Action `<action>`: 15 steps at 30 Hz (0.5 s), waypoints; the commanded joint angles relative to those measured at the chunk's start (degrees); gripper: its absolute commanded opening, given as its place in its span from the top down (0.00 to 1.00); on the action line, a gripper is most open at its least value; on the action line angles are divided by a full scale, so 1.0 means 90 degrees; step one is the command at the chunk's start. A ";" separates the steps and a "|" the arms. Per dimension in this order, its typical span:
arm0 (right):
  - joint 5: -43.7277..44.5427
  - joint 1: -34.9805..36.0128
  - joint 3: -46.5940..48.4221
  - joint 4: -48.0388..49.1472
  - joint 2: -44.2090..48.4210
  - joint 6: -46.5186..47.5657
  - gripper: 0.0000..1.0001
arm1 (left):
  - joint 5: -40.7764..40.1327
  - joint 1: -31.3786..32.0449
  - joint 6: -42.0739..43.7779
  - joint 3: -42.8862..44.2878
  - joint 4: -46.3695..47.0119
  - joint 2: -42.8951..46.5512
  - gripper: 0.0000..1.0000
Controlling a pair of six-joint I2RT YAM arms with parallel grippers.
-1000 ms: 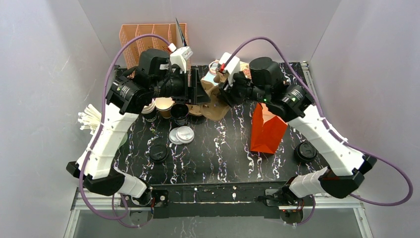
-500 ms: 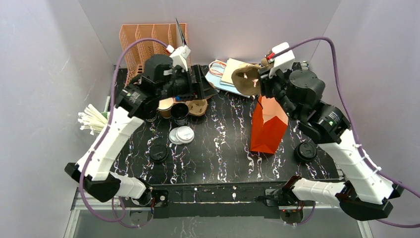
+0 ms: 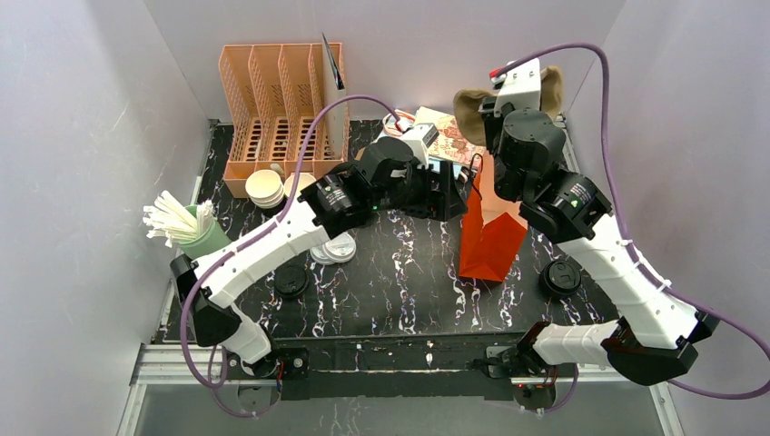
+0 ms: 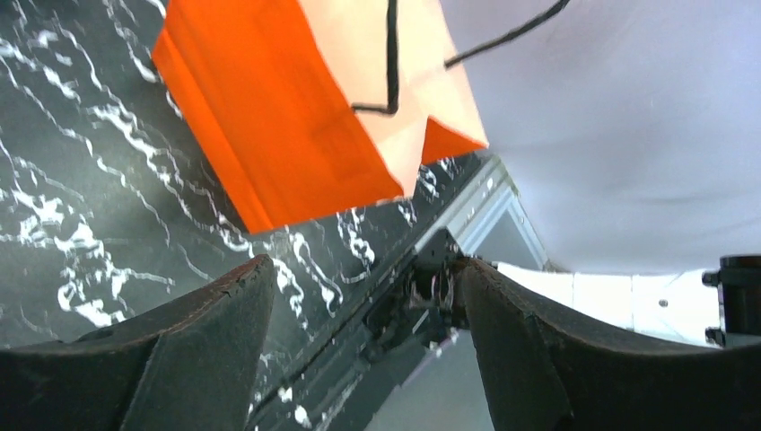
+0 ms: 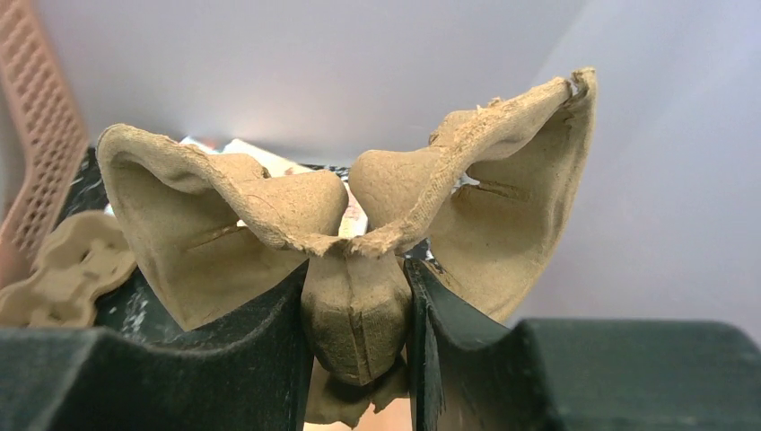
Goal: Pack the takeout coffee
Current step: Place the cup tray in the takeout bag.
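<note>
Right tool (image 5: 357,310) grips a pulp cup carrier (image 5: 224,211), held up high behind the orange bag (image 3: 490,241).
Left tool (image 4: 359,310) hangs beside that bag with its jaws wide apart and nothing between them; the kraft coffee cup (image 3: 292,183) stands on the table (image 3: 399,282) by the orange rack (image 3: 272,100), well apart from both.

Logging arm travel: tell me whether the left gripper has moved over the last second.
Yes. The left gripper has swung right, away from the peach file rack and up to the orange paper bag.
</note>
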State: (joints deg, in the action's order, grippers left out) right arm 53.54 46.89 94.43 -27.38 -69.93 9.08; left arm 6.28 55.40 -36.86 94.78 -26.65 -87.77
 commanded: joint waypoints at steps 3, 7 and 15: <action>0.1470 -0.0015 0.0457 0.0519 0.0012 0.0370 0.69 | -0.1057 0.0162 0.0020 0.0131 0.1137 -0.0318 0.30; 0.1667 -0.0018 0.0261 0.0393 0.0290 0.0402 0.69 | -0.0955 0.0196 -0.0120 0.0094 0.1815 -0.0684 0.34; 0.1182 -0.0016 0.0197 0.0024 0.0647 0.0366 0.71 | -0.0935 0.0283 -0.0032 0.0394 0.2105 -0.1294 0.53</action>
State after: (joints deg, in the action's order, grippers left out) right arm 66.22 46.89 95.77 -26.04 -65.98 12.25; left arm -0.64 57.52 -38.17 95.92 -11.11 -100.12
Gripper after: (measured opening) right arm 0.443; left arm 0.550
